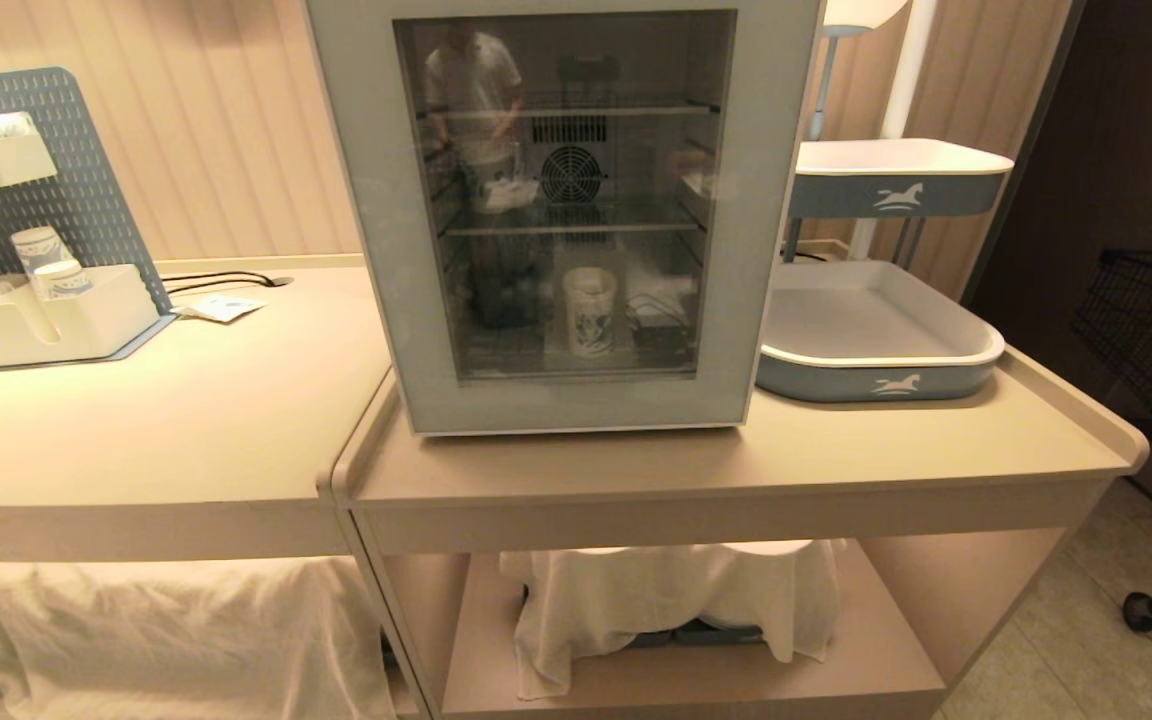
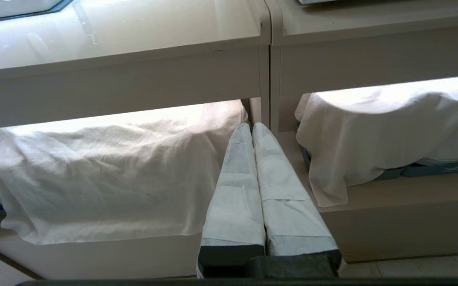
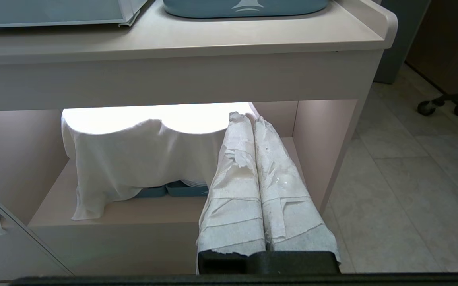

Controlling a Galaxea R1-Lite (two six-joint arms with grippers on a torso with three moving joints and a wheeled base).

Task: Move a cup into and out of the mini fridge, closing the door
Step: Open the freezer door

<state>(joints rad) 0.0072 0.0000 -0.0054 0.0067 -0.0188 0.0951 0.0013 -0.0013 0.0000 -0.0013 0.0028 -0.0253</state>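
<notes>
Patterned paper cup point(image 1: 590, 311) stands behind boxy fridge's point(image 1: 376, 200) tinted-glass door point(image 1: 566, 190).

You see the head view in warm, yellowish, rather dim light. The door point(image 1: 566, 200) glass reflects a person and the room, so the inside of the mini fridge point(image 1: 376, 200) looks hazy. In both wrist views the light is cooler, and a bright strip under the tabletop point(image 3: 173, 39) overexposes the white cloth point(image 3: 133, 159). The lower shelves are lit from above.
</notes>
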